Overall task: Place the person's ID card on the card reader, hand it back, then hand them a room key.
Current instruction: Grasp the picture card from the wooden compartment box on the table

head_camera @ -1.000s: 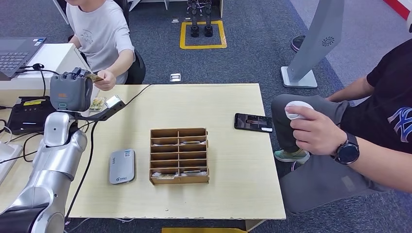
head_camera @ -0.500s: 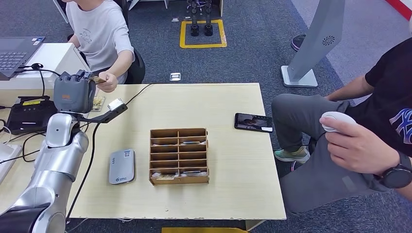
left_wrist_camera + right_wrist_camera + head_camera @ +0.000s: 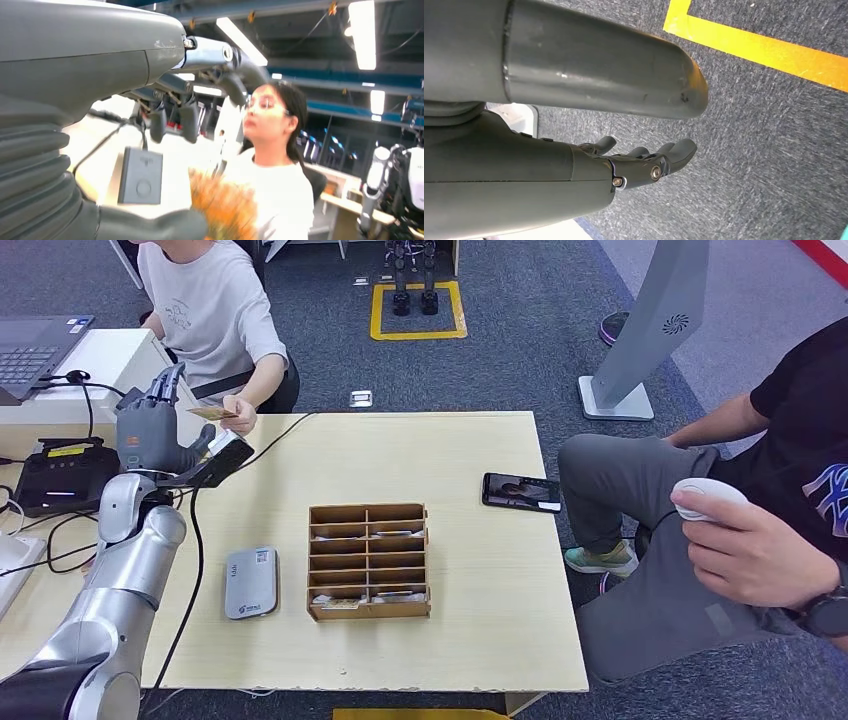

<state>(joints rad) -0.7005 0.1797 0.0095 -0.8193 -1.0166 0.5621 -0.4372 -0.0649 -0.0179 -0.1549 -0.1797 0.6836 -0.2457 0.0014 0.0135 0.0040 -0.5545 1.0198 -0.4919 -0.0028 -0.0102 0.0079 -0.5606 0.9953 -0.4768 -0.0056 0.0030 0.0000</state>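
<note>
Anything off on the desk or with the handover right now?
Nothing stands out. The card reader, wooden organizer and phone lie flat on the table. The person holds the ID card beside the raised left hand.

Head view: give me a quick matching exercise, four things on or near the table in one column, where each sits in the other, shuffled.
Things:
1. ID card
2. card reader
3. black phone
4. wooden organizer

Places:
A. middle of the table
B. table's right edge
C. in the person's hand, beside the robot's left hand
D. flat on the table, left of the organizer

Pairs: 1-C, 2-D, 3-B, 4-A
</note>
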